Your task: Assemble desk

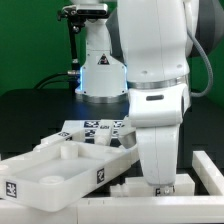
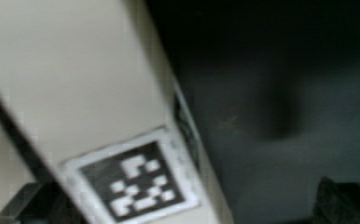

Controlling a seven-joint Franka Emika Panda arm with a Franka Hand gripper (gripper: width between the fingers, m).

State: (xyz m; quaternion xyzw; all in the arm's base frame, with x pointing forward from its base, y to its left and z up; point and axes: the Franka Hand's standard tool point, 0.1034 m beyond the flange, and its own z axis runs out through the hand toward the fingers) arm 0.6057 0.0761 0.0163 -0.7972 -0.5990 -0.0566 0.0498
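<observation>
The tabletop (image 1: pixel 55 165) lies on the black table (image 1: pixel 30 110) toward the exterior view's left. It is a smooth, matte white plastic panel with a raised rim, shallow moulded recesses and rounded corners. Square black-and-white tags (image 1: pixel 98 172) sit on its side wall, each a blocky pixel pattern inside a white border. Behind it lies the marker board (image 1: pixel 95 128), thin and flat and covered with several such tags. The glossy white arm (image 1: pixel 150 60) comes down just beside the tabletop's end on the exterior view's right. In the wrist view a straight white plastic edge (image 2: pixel 88 90) crosses the dark table at a slant, and its tag (image 2: pixel 141 180) is clear. The gripper (image 2: pixel 186 200) is spread wide, with its dark fingertips (image 2: pixel 26 205) at opposite sides of the picture. The tagged edge runs between them, and I cannot tell whether either tip touches it.
</observation>
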